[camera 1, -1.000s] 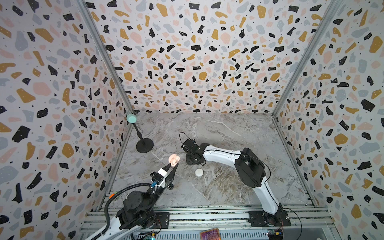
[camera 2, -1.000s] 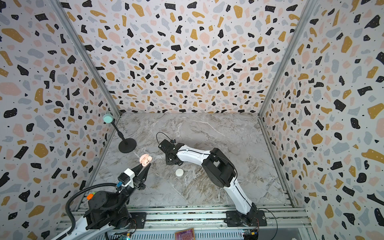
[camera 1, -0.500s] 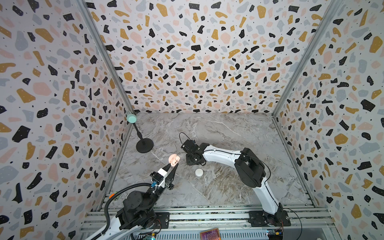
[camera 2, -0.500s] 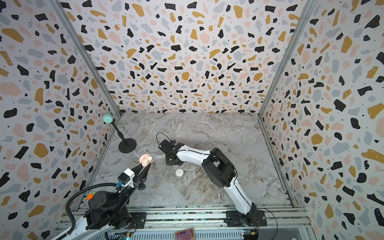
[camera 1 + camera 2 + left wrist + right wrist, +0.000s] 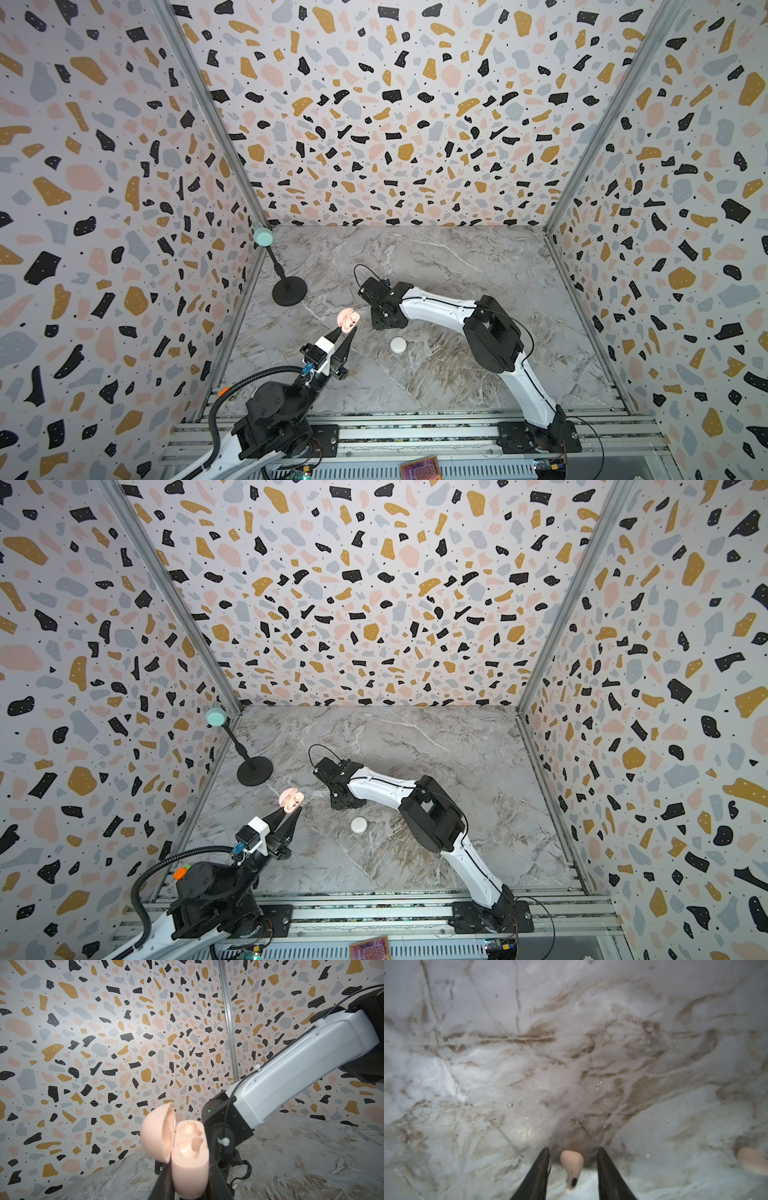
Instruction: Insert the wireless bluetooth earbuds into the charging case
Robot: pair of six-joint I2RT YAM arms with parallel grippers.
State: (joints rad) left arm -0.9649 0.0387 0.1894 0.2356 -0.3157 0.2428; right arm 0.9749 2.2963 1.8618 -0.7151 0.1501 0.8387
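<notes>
Two pink earbuds show, both loose on the bench [image 5: 457, 266] and seen only in the right wrist view. Pink earbud [image 5: 572, 1164] lies flat between the right fingers [image 5: 609, 1178]. Its long axis runs along the fingers' own length, fat bulb end out toward the tips, stem end with the dark spot back toward the wrist. Right fingers stand partway apart, one on each side of it, with a clear gap on both sides and no contact. Second pink earbud [image 5: 752, 1162] sits well apart from the first, blurred and cut by the frame edge; can't tell which way it points. Left fingers [image 5: 220, 1186] are clamped on the base of the pink case [image 5: 189, 1157], held up off the bench. Case long axis follows the fingers, mouth pointing out past the tips. The lid [image 5: 158, 1134] is swung open to one side and two hollow wells show in the base. In both top views the pink case [image 5: 348, 319] [image 5: 291, 800] is just left of the right arm [image 5: 432, 307], whose end points down at the bench; the earbuds are hidden under it there. White case [image 5: 398, 345], round and closed, lies on the bench near that arm, toward the front rail. Black stand [image 5: 289, 291] with a teal ball top sits by the left wall.
</notes>
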